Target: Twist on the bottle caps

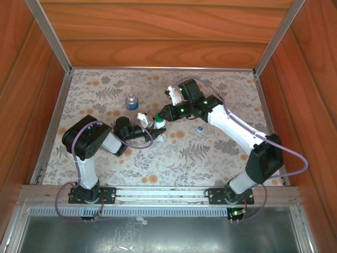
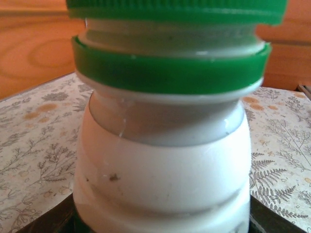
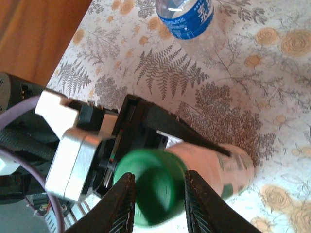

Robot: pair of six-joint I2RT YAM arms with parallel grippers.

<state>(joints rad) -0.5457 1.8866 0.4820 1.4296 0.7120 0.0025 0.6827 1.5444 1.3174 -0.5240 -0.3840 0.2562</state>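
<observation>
left pincer (image 1: 151, 126) pinches the white bottle (image 3: 214, 170) near the middle of the counter (image 1: 210, 153). right pincer (image 3: 159, 175) pinches the green cap (image 3: 154, 194) just above its neck. best lower it square, press lightly, then twist; a tilted start risks cross-threading.

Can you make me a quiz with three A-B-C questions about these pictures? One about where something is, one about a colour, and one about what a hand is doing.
1. Where is the blue cap? A in a bowl; B lying on the table; C on a shelf.
2. What colour is the big cap atop the white bottle? A red; B yellow; C green.
3. What is the left hand doing? A gripping the white bottle; B hanging open; C lying flat.
Answers: B, it sits alone on the table. C, both wrist views show it green. A, it clamps the bottle's body.
</observation>
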